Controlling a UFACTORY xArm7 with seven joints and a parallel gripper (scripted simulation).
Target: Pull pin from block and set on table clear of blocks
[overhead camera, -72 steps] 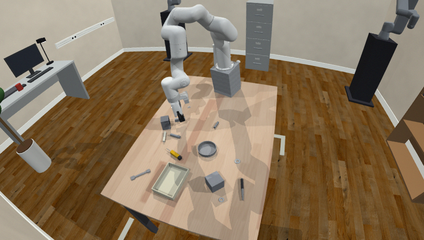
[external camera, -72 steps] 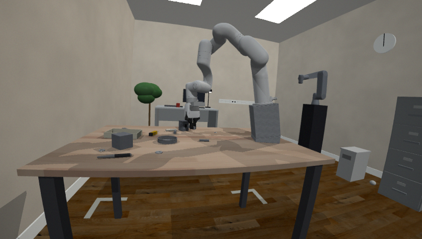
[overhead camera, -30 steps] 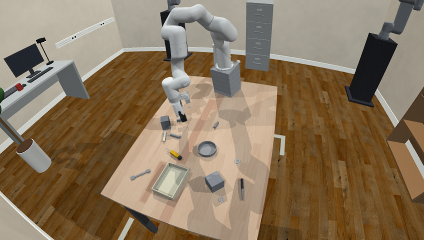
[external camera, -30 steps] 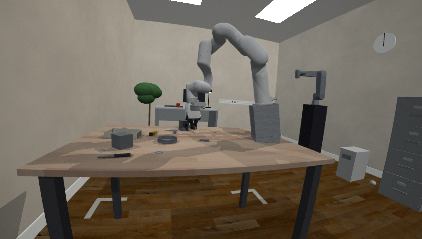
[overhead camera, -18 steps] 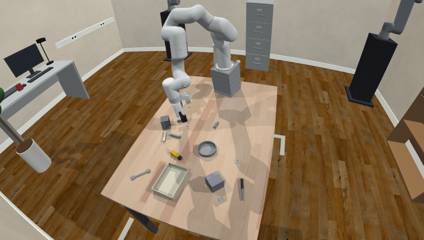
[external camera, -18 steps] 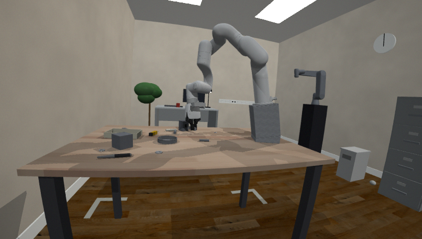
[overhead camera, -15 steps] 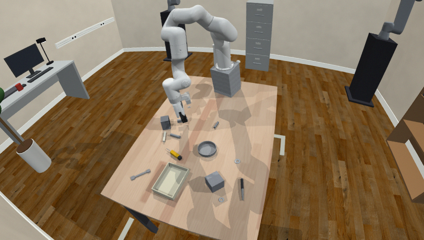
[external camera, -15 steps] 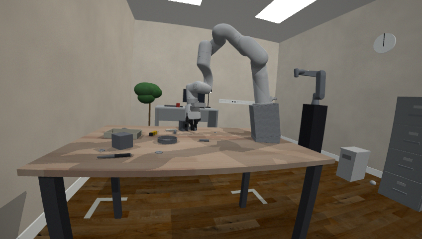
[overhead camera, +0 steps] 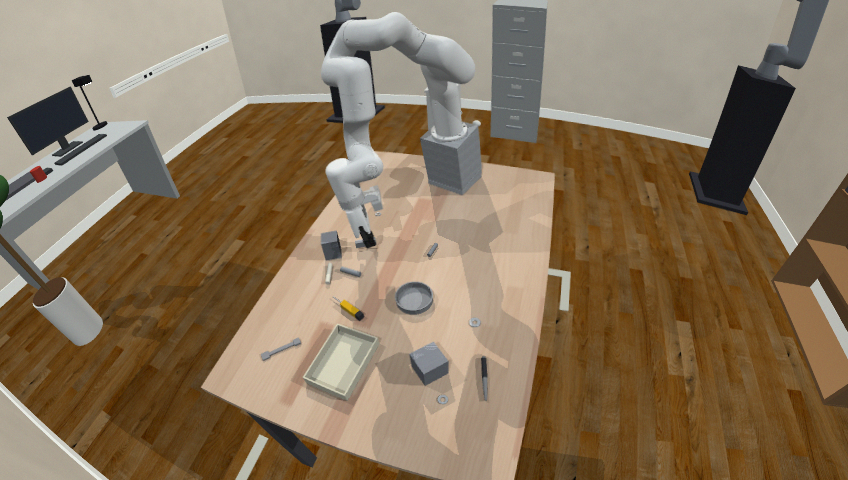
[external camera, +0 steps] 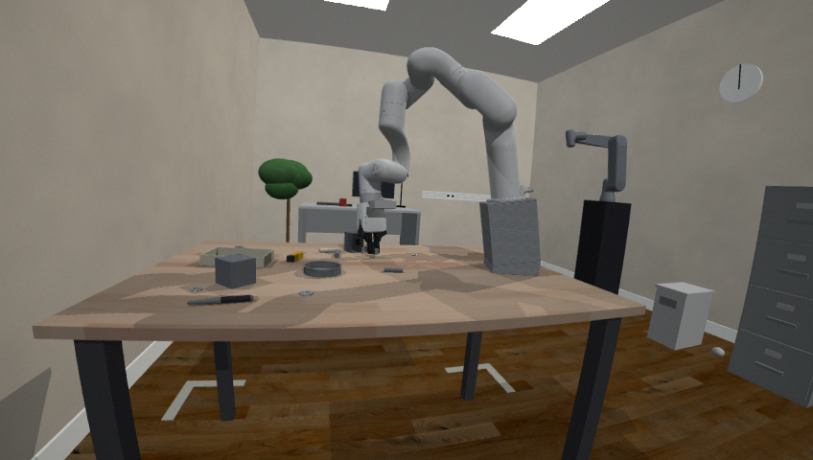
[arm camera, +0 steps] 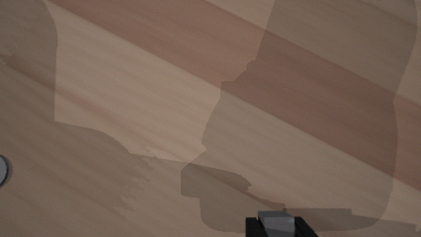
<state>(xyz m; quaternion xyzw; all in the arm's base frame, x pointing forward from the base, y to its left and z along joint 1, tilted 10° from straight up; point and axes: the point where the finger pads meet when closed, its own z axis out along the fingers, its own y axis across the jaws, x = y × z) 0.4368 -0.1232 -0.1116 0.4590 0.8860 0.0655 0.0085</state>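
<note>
My gripper is shut on a short grey pin, which shows between the black fingertips at the bottom edge of the wrist view. The gripper hangs low over the table at its far left, just right of a small dark grey block that stands upright. The gripper and the pin are apart from that block. In the exterior view the gripper stands just right of the block. Whether the pin touches the table top I cannot tell.
Two loose pins lie in front of the block and a bolt to the right. Nearer are a round dish, a yellow tool, a tray, a wrench, a second block, a pen and washers.
</note>
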